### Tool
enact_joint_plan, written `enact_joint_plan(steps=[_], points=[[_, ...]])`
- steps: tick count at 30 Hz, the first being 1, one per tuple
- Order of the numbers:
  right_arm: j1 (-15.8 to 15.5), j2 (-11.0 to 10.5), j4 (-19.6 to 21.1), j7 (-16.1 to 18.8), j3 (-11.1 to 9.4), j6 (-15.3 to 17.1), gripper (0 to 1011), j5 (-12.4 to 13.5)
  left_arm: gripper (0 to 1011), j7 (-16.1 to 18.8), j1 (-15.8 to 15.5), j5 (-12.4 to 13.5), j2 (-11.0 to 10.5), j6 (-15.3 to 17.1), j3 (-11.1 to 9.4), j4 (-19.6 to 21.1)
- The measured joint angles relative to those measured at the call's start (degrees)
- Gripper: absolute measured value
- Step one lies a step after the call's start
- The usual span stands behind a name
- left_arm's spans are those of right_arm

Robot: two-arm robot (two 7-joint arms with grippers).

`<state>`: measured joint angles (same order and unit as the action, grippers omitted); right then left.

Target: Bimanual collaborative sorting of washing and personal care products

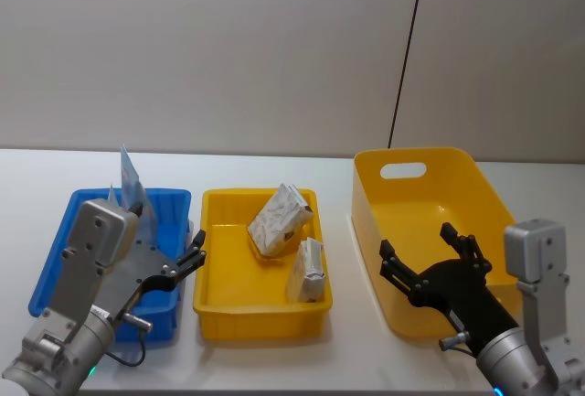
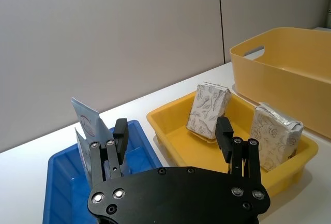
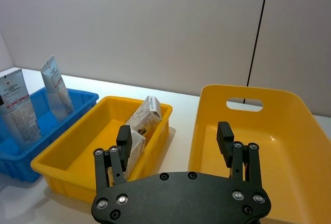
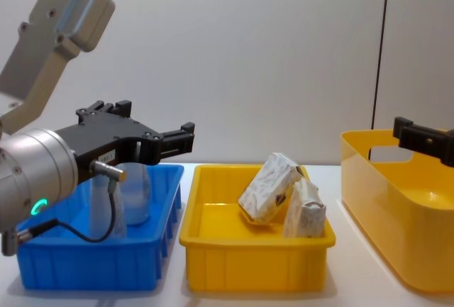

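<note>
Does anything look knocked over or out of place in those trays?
Only slightly: in the yellow tray, one wrapped block sits tilted, beside a second block standing on end. Nothing looks spilled or torn.

White table [image 1: 274, 165], flat top. Three open containers sit directly on it in one row, all upright. Blue tray [image 1: 53, 263] at 9 o'clock. Yellow tray [image 1: 260, 323] in the middle, just beside the blue one; whether they touch, cannot tell. Big yellow tub [image 1: 457, 195] with a handle slot at 3 o'clock, with a strip of bare table between it and the yellow tray.
</note>
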<state>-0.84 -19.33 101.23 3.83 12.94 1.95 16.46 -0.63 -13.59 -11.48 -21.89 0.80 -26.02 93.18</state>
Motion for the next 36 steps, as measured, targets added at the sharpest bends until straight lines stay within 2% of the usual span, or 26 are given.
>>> enact_joint_plan(steps=[29, 36], points=[[0.0, 0.1, 0.0, 0.0, 0.0, 0.1, 1004, 0.0, 1001, 0.0, 0.0, 0.0, 0.0, 0.0, 0.0, 0.0], [0.6, 1.1, 0.0, -0.5, 0.9, 2.2, 1004, -0.4, 1001, 0.0, 0.0, 0.0, 0.0, 0.0, 0.0, 0.0]])
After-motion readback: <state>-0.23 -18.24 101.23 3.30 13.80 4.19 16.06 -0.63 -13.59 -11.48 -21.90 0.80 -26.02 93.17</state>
